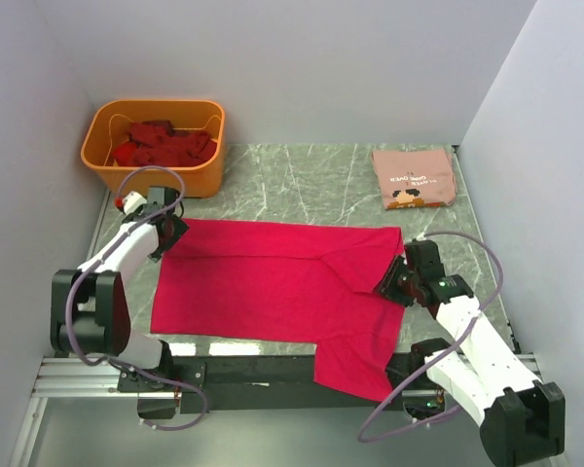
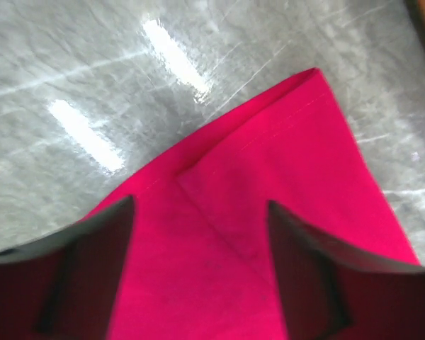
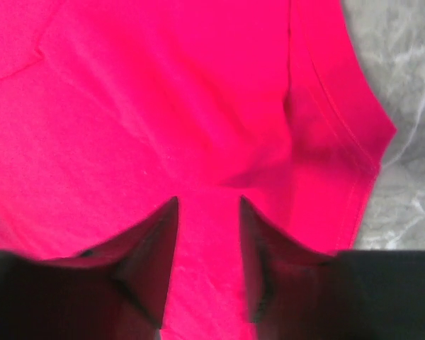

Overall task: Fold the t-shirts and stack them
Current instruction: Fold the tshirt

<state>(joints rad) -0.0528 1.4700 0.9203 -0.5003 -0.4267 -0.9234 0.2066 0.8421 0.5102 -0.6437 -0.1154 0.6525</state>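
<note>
A bright crimson-pink t-shirt (image 1: 263, 282) lies spread across the table, its right part folded over and its lower right end hanging over the front edge. My left gripper (image 1: 170, 233) is over the shirt's far left corner (image 2: 297, 113), jaws wide open (image 2: 200, 205) and holding nothing. My right gripper (image 1: 394, 284) is low over the shirt's right side, jaws partly apart (image 3: 207, 202) with flat cloth (image 3: 163, 106) showing between them. A folded salmon-pink t-shirt (image 1: 414, 178) with a small print lies at the far right. Dark red t-shirts (image 1: 163, 144) fill the tub.
An orange plastic tub (image 1: 102, 156) stands at the far left corner. Grey walls close in the left, back and right sides. The marble tabletop (image 1: 311, 180) shows between the tub and the folded shirt. A black rail (image 1: 253, 370) runs along the front edge.
</note>
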